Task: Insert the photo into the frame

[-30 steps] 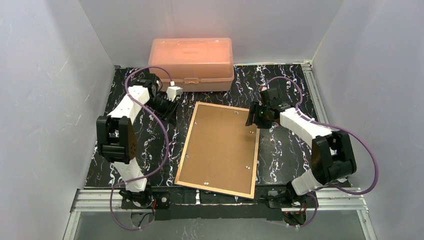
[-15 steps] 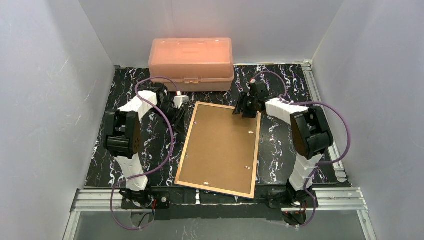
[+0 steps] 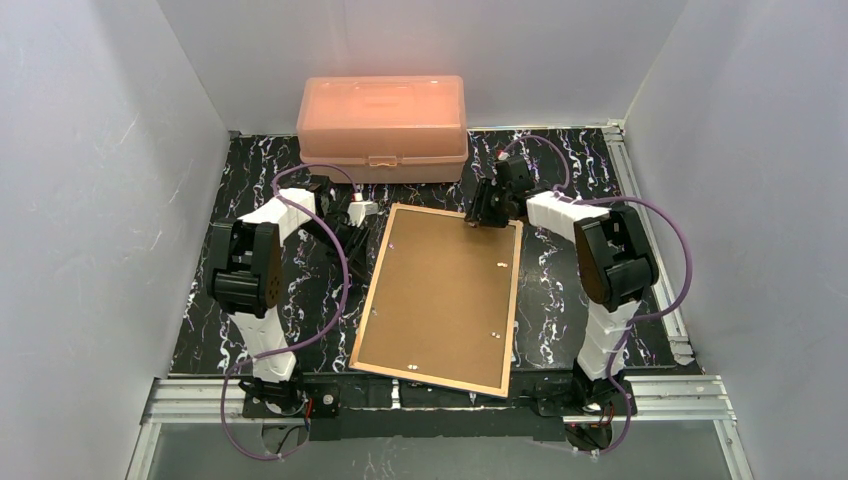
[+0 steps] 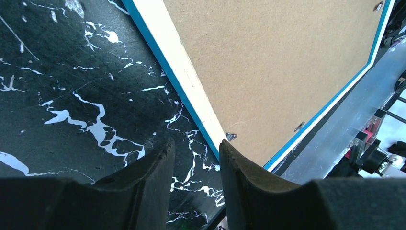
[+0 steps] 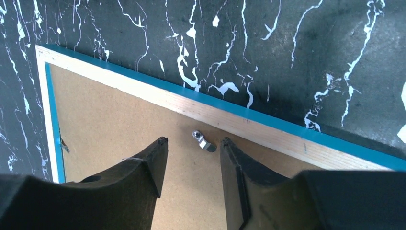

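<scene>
The frame [image 3: 440, 300] lies face down in the middle of the table, brown fibreboard backing up, with a tan wood rim and a blue edge. The photo is out of view. My left gripper [image 3: 352, 236] hovers beside the frame's far left edge. In the left wrist view the left gripper [image 4: 196, 146] is open over the black table, its right finger close to the frame [image 4: 277, 62] rim, with nothing held. My right gripper [image 3: 478, 220] is over the frame's far edge. In the right wrist view the right gripper [image 5: 194, 143] stands open above the frame's backing [image 5: 119, 124], a small metal clip [image 5: 204, 142] between its fingertips.
A salmon-pink plastic box [image 3: 382, 112] stands at the back of the table, just beyond the frame. Grey walls close in left, right and behind. An aluminium rail [image 3: 450, 395] runs along the near edge under the frame's front corner.
The right gripper has swung from the frame's right edge to its far edge and narrowed its jaws. The left gripper has shifted closer to the frame's left edge.
</scene>
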Available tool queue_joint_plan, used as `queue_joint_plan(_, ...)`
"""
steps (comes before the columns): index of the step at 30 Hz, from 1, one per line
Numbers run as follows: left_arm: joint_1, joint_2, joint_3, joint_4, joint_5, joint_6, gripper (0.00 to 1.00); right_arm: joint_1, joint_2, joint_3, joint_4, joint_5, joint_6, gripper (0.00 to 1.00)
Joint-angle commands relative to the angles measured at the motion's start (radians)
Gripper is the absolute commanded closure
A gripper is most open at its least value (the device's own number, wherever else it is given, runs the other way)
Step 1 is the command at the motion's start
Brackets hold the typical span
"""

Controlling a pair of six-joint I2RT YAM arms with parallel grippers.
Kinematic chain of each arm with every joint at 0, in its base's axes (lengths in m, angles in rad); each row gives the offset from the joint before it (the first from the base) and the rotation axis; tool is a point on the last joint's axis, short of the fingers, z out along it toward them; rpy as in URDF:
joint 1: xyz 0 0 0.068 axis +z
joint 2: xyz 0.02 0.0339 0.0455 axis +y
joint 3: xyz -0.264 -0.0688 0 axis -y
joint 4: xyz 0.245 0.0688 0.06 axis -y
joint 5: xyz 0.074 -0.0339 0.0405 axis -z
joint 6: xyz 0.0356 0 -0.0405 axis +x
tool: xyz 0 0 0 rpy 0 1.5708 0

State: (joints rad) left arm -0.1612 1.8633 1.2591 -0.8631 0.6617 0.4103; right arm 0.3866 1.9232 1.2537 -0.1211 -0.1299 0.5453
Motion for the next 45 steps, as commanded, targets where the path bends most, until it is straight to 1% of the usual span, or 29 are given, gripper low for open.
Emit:
queue_joint_plan(1,-0.008,-0.033,0.019,-0.010,0.014,-0.007,0.63,0.017,-0.096,-0.059,0.037,0.037,0.021,0.50)
queue_joint_plan(4,-0.009,-0.030,0.030,-0.006,0.014,-0.018,0.64,0.047,-0.113,-0.086,0.054,0.033,0.049,0.53)
queue_joint_plan(8,-0.009,-0.027,0.031,0.003,0.008,-0.023,0.64,0.077,-0.096,-0.112,0.086,0.019,0.081,0.55)
queue_joint_plan(11,-0.009,-0.026,0.027,0.011,0.009,-0.029,0.64,0.078,-0.073,-0.110,0.095,0.028,0.086,0.57)
queue_joint_plan(19,-0.009,-0.022,0.007,0.018,0.005,-0.021,0.61,0.067,-0.006,-0.092,0.039,0.118,0.049,0.59)
queue_joint_plan(22,-0.011,-0.019,-0.002,0.019,0.010,-0.016,0.61,0.051,0.003,-0.113,0.052,0.087,0.048,0.59)
queue_joint_plan(26,-0.011,-0.024,-0.020,0.013,-0.003,0.027,0.61,0.030,-0.028,-0.082,0.025,-0.020,0.053,0.50)
queue_joint_plan(29,-0.010,-0.032,-0.033,0.010,-0.051,0.120,0.62,-0.007,-0.110,-0.060,-0.036,-0.043,0.058,0.43)
queue_joint_plan(31,-0.011,-0.043,-0.054,0.019,-0.098,0.189,0.62,-0.044,-0.181,-0.055,-0.102,-0.010,0.038,0.36)
queue_joint_plan(32,-0.011,-0.052,-0.070,0.025,-0.118,0.226,0.62,-0.065,-0.207,-0.060,-0.138,0.028,0.023,0.31)
queue_joint_plan(34,-0.014,-0.077,-0.107,0.033,-0.142,0.274,0.63,-0.111,-0.253,-0.089,-0.190,0.088,-0.001,0.25)
queue_joint_plan(37,-0.049,-0.116,-0.155,0.033,-0.170,0.324,0.64,-0.168,-0.305,-0.176,-0.192,0.179,-0.010,0.17)
queue_joint_plan(38,-0.065,-0.132,-0.172,0.037,-0.172,0.335,0.65,-0.181,-0.314,-0.209,-0.172,0.182,-0.007,0.14)
queue_joint_plan(40,-0.096,-0.158,-0.203,0.043,-0.161,0.350,0.65,-0.191,-0.306,-0.244,-0.133,0.170,-0.002,0.02)
queue_joint_plan(42,-0.130,-0.177,-0.225,0.043,-0.166,0.363,0.65,-0.191,-0.273,-0.237,-0.128,0.140,0.001,0.01)
queue_joint_plan(45,-0.157,-0.200,-0.260,0.055,-0.176,0.378,0.67,-0.190,-0.216,-0.220,-0.093,0.028,0.020,0.01)
